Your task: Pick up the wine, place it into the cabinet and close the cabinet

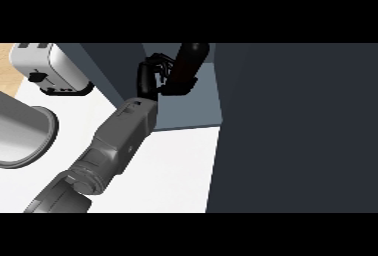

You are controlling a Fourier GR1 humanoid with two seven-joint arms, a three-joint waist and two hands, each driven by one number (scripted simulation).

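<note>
Up at the far edge of the white tabletop, inside the open dark grey cabinet, is where everything's happening. The one hand in view, black and on a grey forearm coming up from the lower left, has its fingers curled round the dark, glossy wine bottle, so it's gripping the wine. I honestly can't say for sure which arm it is; from where the forearm comes in I'd guess the left one, and no other hand shows anywhere.

The bottle is tilted, neck leaning up and right, and it sits within the cabinet opening, over the grey-blue cabinet floor. Whether its base is touching that floor or hanging just above it, I can't tell, because the hand covers that part.

Progress-wise: I'd say the pick-up is done and the carry into the cabinet is basically done too. What's left looks like setting the bottle down upright, letting go, pulling the arm out, and then swinging the big dark cabinet door, which fills the right side of the view, shut. So roughly past halfway, with the release and the door to go.

Other stuff nearby: a silver toaster sits at the far left corner, and a grey round metal pot sits at the left edge, both well apart from the action.
</note>
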